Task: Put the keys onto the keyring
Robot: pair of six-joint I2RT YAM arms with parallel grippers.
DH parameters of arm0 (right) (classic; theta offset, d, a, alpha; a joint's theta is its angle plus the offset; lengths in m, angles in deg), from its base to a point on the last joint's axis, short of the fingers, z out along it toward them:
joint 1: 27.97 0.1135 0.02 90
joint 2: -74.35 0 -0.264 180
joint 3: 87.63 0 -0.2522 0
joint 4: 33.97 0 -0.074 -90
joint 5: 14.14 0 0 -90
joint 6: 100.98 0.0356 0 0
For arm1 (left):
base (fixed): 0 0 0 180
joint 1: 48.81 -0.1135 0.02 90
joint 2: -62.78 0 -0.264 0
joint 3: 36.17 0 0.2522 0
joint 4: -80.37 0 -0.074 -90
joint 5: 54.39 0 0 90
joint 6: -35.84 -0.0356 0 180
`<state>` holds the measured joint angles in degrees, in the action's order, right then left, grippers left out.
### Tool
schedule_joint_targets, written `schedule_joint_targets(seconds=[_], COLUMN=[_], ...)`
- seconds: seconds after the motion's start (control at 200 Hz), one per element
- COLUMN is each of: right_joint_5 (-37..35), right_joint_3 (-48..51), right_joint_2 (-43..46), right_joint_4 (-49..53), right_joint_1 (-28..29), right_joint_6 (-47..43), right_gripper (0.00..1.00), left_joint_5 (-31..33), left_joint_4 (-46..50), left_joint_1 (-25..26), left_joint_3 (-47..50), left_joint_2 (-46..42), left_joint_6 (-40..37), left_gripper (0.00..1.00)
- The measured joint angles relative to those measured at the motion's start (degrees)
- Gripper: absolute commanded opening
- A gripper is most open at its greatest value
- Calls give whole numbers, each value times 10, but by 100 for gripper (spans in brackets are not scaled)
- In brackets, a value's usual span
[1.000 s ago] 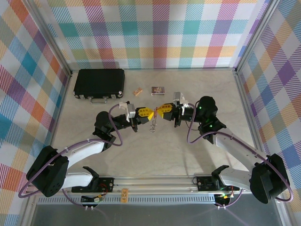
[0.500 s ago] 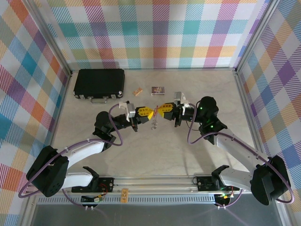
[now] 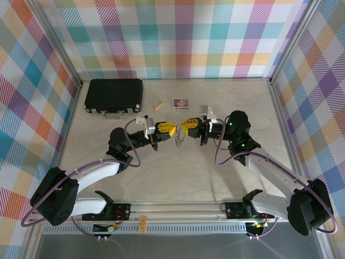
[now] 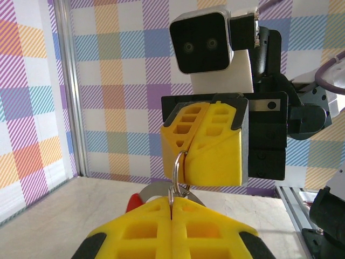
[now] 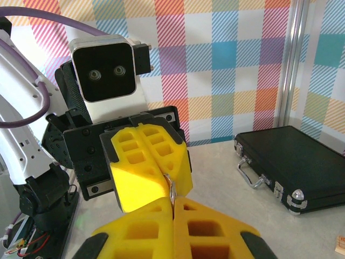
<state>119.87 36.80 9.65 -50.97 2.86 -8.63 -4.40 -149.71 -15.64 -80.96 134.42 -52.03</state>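
Both grippers meet over the middle of the table. The left gripper [image 3: 172, 131] and the right gripper [image 3: 184, 128] stand tip to tip, and both are shut on the keyring [image 3: 179, 139], a thin grey metal ring. In the left wrist view the keyring [image 4: 177, 167] runs from my shut left gripper [image 4: 171, 208] up into the opposite yellow fingers [image 4: 210, 143]. The right wrist view has the keyring [image 5: 171, 188] pinched in the right gripper [image 5: 173, 208]. A red piece [image 4: 133, 202] with a grey metal arc hangs behind the left fingers. I cannot tell whether it is the key or the ring's sleeve.
A black case [image 3: 114, 96] lies at the back left, also seen in the right wrist view [image 5: 291, 162]. A small tan block [image 3: 157, 105] and a printed card [image 3: 181, 103] lie just behind the grippers. Checked walls enclose the table on three sides.
The part of the ring dangling below the fingertips has tilted and swung slightly to the right. Both arms have barely moved and stay shut.
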Motion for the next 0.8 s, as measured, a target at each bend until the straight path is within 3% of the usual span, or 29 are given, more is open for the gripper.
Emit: schedule_joint_targets(seconds=[0.8], right_joint_5=[-2], right_joint_3=[0], right_joint_2=[-9], right_joint_4=[4], right_joint_1=[7], right_joint_6=[-2], right_gripper=[0], left_joint_5=[-5], left_joint_4=[0], left_joint_1=[-3], left_joint_3=[0], left_joint_2=[0], left_joint_6=[1], left_gripper=[0])
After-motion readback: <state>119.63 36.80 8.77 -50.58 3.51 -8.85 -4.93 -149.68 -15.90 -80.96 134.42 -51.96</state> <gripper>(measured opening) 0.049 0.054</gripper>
